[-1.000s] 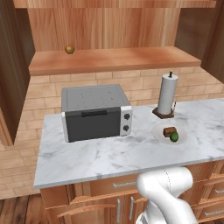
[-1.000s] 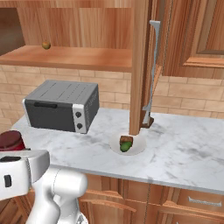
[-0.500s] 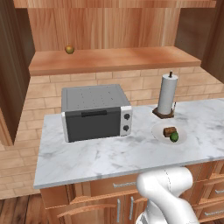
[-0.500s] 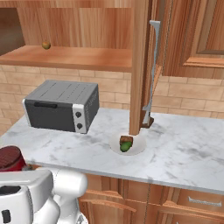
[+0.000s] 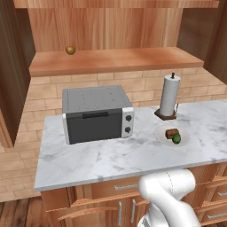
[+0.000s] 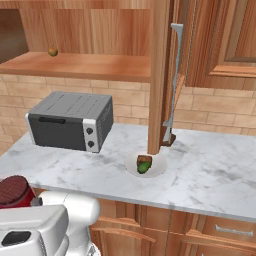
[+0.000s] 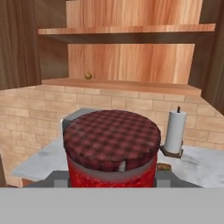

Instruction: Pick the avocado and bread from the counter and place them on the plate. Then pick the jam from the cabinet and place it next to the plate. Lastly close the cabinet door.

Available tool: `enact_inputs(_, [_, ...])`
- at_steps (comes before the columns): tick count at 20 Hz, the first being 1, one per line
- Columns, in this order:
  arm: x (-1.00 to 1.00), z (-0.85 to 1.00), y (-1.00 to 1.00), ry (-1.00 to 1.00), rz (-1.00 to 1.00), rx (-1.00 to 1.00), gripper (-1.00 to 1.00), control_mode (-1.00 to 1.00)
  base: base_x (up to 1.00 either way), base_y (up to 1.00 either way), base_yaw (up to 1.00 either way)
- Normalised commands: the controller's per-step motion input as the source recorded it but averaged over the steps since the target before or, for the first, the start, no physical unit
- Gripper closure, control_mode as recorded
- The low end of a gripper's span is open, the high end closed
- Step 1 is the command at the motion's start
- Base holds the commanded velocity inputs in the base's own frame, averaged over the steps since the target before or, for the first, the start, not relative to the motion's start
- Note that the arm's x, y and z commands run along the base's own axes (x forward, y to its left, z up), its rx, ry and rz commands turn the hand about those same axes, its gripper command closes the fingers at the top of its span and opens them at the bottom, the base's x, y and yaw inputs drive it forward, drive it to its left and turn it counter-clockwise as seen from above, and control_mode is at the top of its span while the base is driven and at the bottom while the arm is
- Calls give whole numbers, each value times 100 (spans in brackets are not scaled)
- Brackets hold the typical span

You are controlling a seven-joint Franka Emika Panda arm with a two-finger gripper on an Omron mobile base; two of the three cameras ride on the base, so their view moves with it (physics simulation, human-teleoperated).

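Between your fingers (image 7: 112,177) sits the squat red jam jar with plaid lid (image 7: 112,146), held off the marble surface (image 5: 111,155); swing carelessly and it strikes the round white plate (image 5: 162,133).

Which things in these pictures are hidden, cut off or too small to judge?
- Gripper, hand view: the jam it holds covers the finger tips.
- Jam, right base view: left edge and the white arm cut it.
- Paper towel holder, right base view: the cabinet door covers most of it.
- Round fruit on the shelf: too small to identify.
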Motion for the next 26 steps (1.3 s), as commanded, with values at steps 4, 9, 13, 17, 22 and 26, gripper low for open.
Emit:
enact_inputs(4, [0, -10, -1, -7, 2, 0, 100, -100, 0, 0, 0])
enact_inputs(9, [0, -9, 0, -4, 2, 0, 100, -100, 0, 0, 0])
enact_inputs(13, [3, -4, 0, 0, 7, 0, 100, -100, 0, 0, 0])
enact_inputs(17, [13, -4, 0, 0, 14, 0, 100, -100, 0, 0, 0])
enact_inputs(22, [15, -2, -3, 0, 16, 0, 100, -100, 0, 0, 0])
enact_inputs(26, [10, -1, -7, 0, 13, 0, 100, -100, 0, 0, 0])
